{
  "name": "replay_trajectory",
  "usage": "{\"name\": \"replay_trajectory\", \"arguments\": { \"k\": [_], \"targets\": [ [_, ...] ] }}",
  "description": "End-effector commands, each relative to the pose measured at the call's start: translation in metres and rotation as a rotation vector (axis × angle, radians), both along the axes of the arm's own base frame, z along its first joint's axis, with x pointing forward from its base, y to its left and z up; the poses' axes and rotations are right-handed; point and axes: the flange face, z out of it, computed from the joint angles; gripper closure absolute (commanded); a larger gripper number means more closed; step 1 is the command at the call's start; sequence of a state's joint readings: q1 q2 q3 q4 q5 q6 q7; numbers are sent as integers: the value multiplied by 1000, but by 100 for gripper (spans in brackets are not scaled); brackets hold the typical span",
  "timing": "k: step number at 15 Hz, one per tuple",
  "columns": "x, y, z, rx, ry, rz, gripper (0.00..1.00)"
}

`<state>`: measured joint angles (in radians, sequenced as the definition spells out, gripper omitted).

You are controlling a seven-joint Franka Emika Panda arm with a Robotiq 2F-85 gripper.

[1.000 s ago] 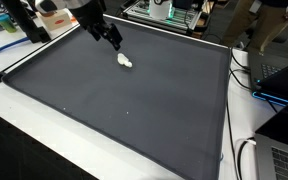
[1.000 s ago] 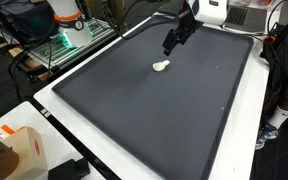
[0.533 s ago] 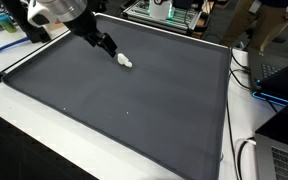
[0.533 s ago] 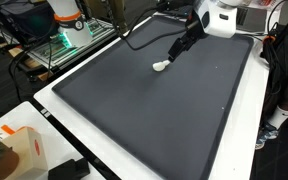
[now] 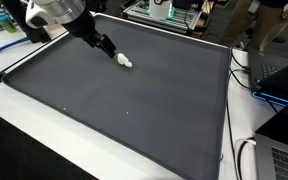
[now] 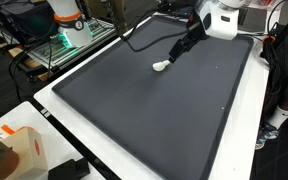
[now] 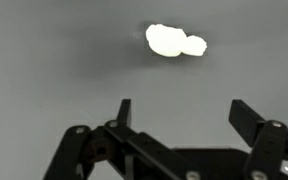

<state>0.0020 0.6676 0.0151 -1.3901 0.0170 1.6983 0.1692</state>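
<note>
In an exterior view, the small white lumpy blob (image 5: pixel 126 62) lies on the matte dark grey mat (image 5: pixel 134 105), near the black metal pincer (image 5: pixel 108 47), at its 4 o'clock.

In an exterior view, the blob (image 6: pixel 161 66) sits at the pincer's (image 6: pixel 174 57) 8 o'clock. The mat (image 6: pixel 154 110) covers a white bench (image 6: pixel 84 148).

In the wrist view, the pincer (image 7: pixel 183 108) gapes wide and empty. The smooth, two-lobed blob (image 7: pixel 176 41) is at 12 o'clock, clear of the fingers (image 7: pixel 242 110).
</note>
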Motion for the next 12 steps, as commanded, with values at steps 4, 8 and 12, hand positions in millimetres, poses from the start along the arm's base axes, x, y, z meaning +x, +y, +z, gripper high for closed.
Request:
{"name": "replay_trajectory", "arguments": {
  "k": [4, 8, 12],
  "targets": [
    [15, -8, -19, 4, 105, -34, 0],
    [25, -7, -30, 3, 139, -65, 0],
    [29, -9, -45, -12, 201, -100, 0]
  ]
}}
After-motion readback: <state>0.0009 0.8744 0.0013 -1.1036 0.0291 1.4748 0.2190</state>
